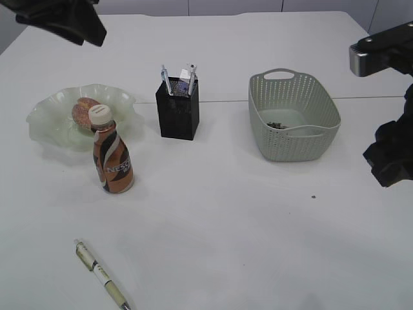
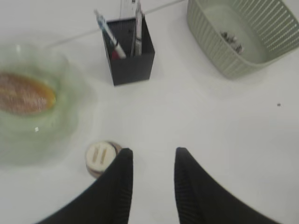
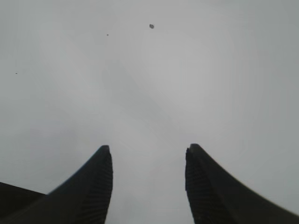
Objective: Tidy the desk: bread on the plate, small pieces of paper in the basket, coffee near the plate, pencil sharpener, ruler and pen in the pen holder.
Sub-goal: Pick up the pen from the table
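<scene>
Coffee bottle (image 1: 113, 158) before plate (image 1: 45, 116); pen (image 1: 101, 274) nearer still.

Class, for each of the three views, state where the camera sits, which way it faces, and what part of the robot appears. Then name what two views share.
Exterior view: raised, slanting down at the table; shows plate, coffee bottle, pen holder, basket, loose pen; dark arm parts at both upper corners.
Left wrist view: high over the table, looking down past the open left hand.
Right wrist view: facing bare table and a speck, past the open right hand.
Shared: exterior and left wrist views both show the plate, bottle, pen holder and basket.
</scene>
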Motion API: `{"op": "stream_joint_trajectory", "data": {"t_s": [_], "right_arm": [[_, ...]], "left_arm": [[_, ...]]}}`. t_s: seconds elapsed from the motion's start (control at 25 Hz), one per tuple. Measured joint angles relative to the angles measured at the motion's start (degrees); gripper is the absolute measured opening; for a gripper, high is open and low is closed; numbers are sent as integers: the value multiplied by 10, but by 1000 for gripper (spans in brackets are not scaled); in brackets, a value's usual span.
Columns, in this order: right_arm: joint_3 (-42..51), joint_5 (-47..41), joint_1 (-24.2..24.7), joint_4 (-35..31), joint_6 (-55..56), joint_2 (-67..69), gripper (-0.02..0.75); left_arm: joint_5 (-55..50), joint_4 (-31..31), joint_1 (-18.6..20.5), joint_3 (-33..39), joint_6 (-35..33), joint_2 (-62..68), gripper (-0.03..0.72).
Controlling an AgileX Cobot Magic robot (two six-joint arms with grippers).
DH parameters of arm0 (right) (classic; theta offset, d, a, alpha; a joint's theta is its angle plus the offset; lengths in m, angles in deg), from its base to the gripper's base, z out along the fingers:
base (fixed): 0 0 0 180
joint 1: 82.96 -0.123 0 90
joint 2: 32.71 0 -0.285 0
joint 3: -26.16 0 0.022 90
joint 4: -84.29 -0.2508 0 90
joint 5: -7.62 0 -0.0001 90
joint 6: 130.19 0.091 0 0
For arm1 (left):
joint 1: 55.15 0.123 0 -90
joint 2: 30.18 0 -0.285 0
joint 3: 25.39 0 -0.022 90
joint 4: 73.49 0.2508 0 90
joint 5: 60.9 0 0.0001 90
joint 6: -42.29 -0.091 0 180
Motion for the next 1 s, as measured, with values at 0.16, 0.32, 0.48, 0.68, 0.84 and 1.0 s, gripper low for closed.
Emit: {"op": "stream_joint_trajectory", "data": {"t_s": [0.16, 0.32, 0.48, 0.68, 0.84, 1.0], "right_arm": [[0, -2, 0, -10, 0, 0, 375], [0, -16, 0, -11, 0, 0, 375], [0, -27, 0, -12, 0, 0, 375], [0, -33, 0, -23, 0, 0, 375], [0, -35, 0, -31, 0, 0, 375], [0, -37, 0, -39, 0, 0, 375]], "left_arm": [[-91, 11, -2, 0, 66, -2, 224], [-142, 36, -25, 0, 127, -2, 224], [-161, 82, -56, 0, 220, -2, 224], [-165, 96, -74, 0, 294, -3, 224], [-174, 109, -76, 6, 387, -4, 225], [-181, 146, -93, 43, 461, -13, 232]]}}
